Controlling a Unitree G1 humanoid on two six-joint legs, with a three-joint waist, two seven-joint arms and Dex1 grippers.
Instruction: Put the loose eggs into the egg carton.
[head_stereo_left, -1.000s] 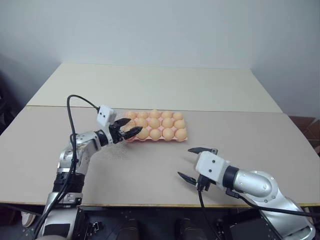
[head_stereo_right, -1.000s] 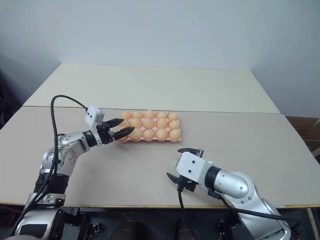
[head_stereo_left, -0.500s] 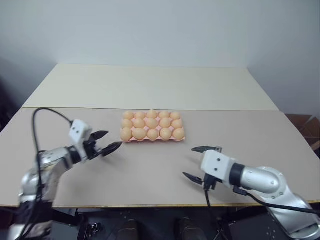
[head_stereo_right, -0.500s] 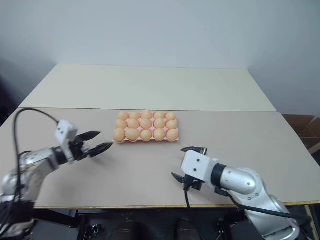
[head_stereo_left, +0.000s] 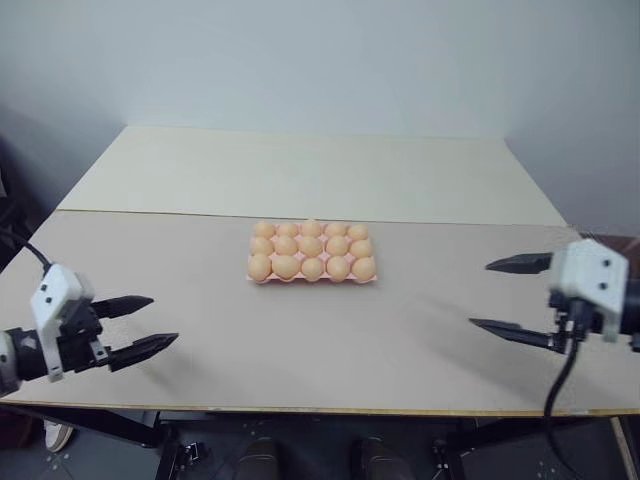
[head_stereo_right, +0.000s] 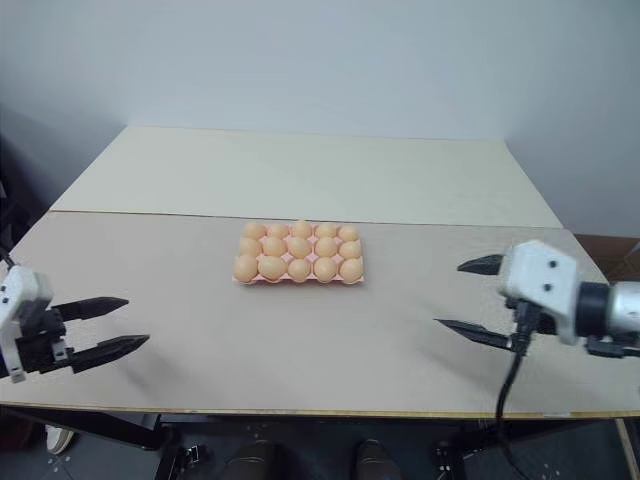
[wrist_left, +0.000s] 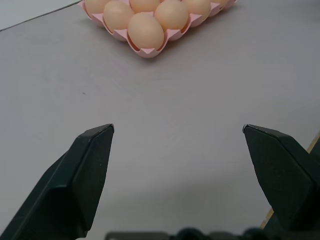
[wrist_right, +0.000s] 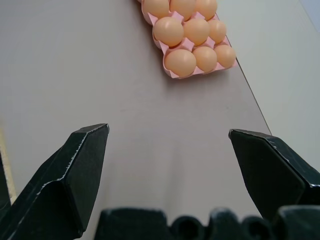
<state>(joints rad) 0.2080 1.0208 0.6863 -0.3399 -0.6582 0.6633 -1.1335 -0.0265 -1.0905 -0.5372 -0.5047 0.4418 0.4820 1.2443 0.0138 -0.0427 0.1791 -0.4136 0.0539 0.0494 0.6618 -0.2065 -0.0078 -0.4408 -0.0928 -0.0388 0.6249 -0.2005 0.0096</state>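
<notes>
We find the egg carton (head_stereo_left: 311, 254) full, no eggs loose on the desk (head_stereo_left: 300, 330); left tool (head_stereo_left: 138, 325) and right tool (head_stereo_left: 510, 296) wide open, empty; task appears complete

left gripper (head_stereo_left: 140, 325) jaws apart, right gripper (head_stereo_left: 505, 297) likewise

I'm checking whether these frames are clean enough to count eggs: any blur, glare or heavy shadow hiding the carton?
Left eye view: even, soft light, no glare; the egg carton and its eggs are sharp, with only a faint shadow beside the left gripper. Right eye view: equally clear but for the motion-blurred right gripper. Both wrist views: near fingers slightly soft, and the frame edge cuts the carton off.
</notes>
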